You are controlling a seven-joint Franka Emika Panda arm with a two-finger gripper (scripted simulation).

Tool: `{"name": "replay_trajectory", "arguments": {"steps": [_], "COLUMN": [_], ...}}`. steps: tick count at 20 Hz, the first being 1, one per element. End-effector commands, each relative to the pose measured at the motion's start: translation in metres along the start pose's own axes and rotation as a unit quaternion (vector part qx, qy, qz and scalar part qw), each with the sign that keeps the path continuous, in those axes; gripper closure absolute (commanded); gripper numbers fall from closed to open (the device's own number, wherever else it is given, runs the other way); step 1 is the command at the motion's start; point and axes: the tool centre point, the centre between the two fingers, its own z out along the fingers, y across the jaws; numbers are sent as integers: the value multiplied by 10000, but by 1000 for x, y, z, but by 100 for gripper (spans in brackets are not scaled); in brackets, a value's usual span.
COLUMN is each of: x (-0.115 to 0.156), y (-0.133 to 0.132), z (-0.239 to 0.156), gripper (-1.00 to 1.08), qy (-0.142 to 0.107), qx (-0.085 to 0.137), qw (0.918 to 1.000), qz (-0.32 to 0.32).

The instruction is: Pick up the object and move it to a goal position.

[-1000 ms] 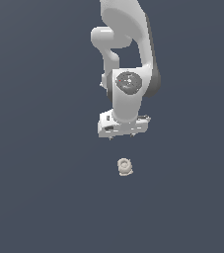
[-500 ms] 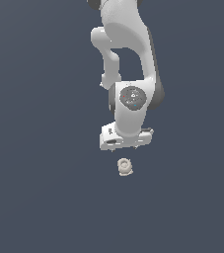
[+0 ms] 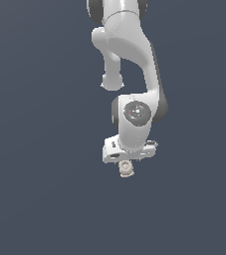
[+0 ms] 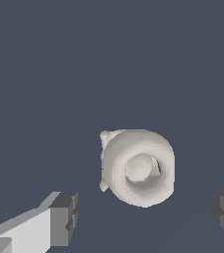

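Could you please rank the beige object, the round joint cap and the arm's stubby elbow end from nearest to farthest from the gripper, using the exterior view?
1. Beige object: just below the open gripper.
2. Round joint cap: above the gripper, on the wrist.
3. Stubby elbow end: higher still, towards the exterior view's left.

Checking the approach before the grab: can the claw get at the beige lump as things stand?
Probably yes. The claw is open with the beige lump between its fingers, and nothing else shows near it. In the exterior view it sits just above the lump.
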Motion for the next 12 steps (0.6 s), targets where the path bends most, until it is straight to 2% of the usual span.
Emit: {"name": "replay_trajectory", "arguments": {"steps": [1, 12], "x": [6, 9], "y": [0, -1], "z": [3, 15], "gripper": [-92, -92], "qy": [29, 40], "qx": [-4, -6], "qw": [10000, 10000], "qz": [5, 6]}}
